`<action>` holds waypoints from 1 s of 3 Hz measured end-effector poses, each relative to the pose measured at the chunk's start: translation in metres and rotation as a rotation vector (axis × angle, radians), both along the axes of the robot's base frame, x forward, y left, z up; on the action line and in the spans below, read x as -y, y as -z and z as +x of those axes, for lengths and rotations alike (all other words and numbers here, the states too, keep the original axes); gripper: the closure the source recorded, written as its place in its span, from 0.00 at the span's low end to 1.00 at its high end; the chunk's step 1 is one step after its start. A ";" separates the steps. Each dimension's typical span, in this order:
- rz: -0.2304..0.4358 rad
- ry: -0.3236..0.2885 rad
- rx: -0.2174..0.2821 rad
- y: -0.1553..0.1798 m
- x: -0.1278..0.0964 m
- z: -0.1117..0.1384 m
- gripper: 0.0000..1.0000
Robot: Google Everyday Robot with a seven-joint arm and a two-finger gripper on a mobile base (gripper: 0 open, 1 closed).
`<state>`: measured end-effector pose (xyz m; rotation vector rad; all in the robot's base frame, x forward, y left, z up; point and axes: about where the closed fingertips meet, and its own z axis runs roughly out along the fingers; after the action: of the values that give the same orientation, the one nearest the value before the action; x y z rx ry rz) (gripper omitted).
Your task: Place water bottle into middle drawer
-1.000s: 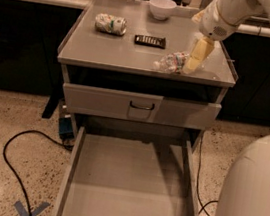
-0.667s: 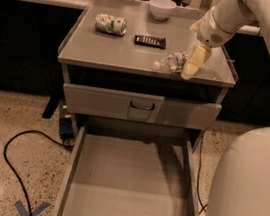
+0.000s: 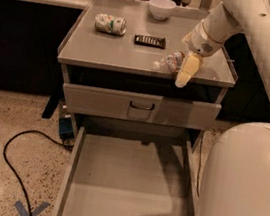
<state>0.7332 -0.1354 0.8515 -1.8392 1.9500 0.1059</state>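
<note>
The water bottle lies on its side on the cabinet top, near the front right edge, cap pointing left. My gripper comes in from the upper right and sits right against the bottle's right end, low over the cabinet top. The middle drawer is pulled out wide open below, its flat grey floor bare, directly under and in front of the bottle.
A crushed white-green can, a dark flat remote-like object and a white bowl stand on the cabinet top. A closed drawer front with a loop handle is above the open drawer. A black cable lies on the floor at left.
My gripper has moved slightly left and down, closer to the bottle at the front edge. The bottle and the drawer have not moved.
</note>
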 end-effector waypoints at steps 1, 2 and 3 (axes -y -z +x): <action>-0.005 -0.022 -0.031 0.013 -0.007 -0.003 0.00; -0.008 -0.034 -0.057 0.024 -0.010 -0.008 0.19; -0.008 -0.034 -0.057 0.024 -0.010 -0.008 0.41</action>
<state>0.7250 -0.1256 0.8280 -1.8945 1.9603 0.1633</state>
